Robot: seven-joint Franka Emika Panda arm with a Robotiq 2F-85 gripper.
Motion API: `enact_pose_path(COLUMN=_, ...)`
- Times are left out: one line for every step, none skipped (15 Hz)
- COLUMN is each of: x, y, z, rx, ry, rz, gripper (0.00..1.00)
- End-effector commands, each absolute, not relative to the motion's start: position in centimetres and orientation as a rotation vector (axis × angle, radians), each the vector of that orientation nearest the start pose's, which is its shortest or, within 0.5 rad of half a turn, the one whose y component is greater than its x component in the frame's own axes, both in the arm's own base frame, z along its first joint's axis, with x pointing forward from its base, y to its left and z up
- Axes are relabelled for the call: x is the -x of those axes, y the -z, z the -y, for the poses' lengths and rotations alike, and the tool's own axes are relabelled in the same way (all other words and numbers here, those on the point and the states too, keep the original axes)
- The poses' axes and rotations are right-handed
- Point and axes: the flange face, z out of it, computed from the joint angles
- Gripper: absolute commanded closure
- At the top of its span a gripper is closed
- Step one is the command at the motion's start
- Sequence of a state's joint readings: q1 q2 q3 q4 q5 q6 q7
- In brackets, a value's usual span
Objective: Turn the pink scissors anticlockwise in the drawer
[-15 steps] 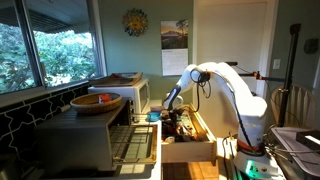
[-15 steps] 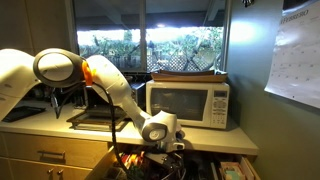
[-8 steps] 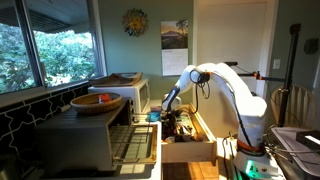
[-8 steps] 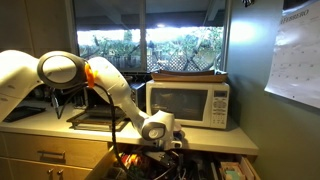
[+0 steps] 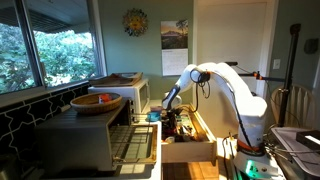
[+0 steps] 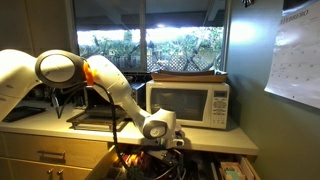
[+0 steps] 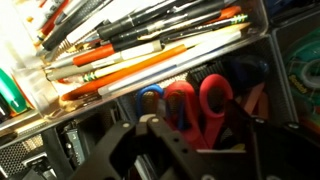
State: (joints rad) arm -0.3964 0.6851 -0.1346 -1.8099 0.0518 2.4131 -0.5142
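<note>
The pink scissors (image 7: 200, 108) lie in the drawer (image 5: 190, 152), and the wrist view shows their two reddish-pink handle loops side by side. My gripper (image 7: 200, 140) hangs low over those handles with its dark fingers (image 7: 150, 132) spread to either side; it is open and nothing is pinched. In both exterior views the arm reaches down into the pulled-out drawer, where the gripper (image 5: 170, 112) (image 6: 165, 146) sits just above the contents. The scissors are too small to make out in those views.
Blue-handled scissors (image 7: 150, 98) lie right beside the pink pair. A compartment of pens and pencils (image 7: 140, 55) runs along behind a divider. On the counter stand a microwave (image 6: 188, 103) and an open toaster oven with a woven basket on top.
The arm stays low in the drawer. In an exterior view the wrist and the upper arm shift slightly; nothing else has visibly moved.
</note>
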Motion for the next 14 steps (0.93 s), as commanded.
enact_pose_path(x=-53.6, y=-18.2, z=32.8, rx=3.162, ry=-0.113, rz=0.068, gripper=0.05)
enact_pose_path(x=-52.3, y=-18.4, z=33.2, rx=3.139, ry=-0.119, rz=0.161, gripper=0.0)
enact_pose_path(x=-51.4, y=-18.8, z=33.6, rx=3.139, ry=-0.109, rz=0.231, gripper=0.0)
enact_pose_path(x=-50.0, y=-19.3, z=34.4, rx=3.129, ry=-0.094, rz=0.294, gripper=0.0)
enact_pose_path(x=-48.8, y=-20.0, z=35.0, rx=3.117, ry=-0.069, rz=0.358, gripper=0.0)
enact_pose_path(x=-47.8, y=-21.0, z=35.5, rx=3.111, ry=-0.018, rz=0.456, gripper=0.0)
enact_pose_path(x=-46.7, y=-22.1, z=36.0, rx=3.11, ry=0.02, rz=0.529, gripper=0.0)
enact_pose_path(x=-45.7, y=-23.3, z=36.3, rx=3.103, ry=0.058, rz=0.604, gripper=0.0)
enact_pose_path(x=-44.6, y=-24.4, z=36.7, rx=3.08, ry=0.076, rz=0.664, gripper=0.0)
enact_pose_path(x=-43.7, y=-25.7, z=36.9, rx=3.062, ry=0.092, rz=0.707, gripper=0.0)
enact_pose_path(x=-42.9, y=-26.8, z=37.0, rx=3.038, ry=0.106, rz=0.741, gripper=0.0)
enact_pose_path(x=-42.3, y=-28.2, z=36.9, rx=3.043, ry=0.122, rz=0.751, gripper=0.0)
enact_pose_path(x=-41.8, y=-29.4, z=36.9, rx=3.035, ry=0.136, rz=0.751, gripper=0.0)
enact_pose_path(x=-41.5, y=-31.0, z=36.5, rx=3.048, ry=0.182, rz=0.739, gripper=0.0)
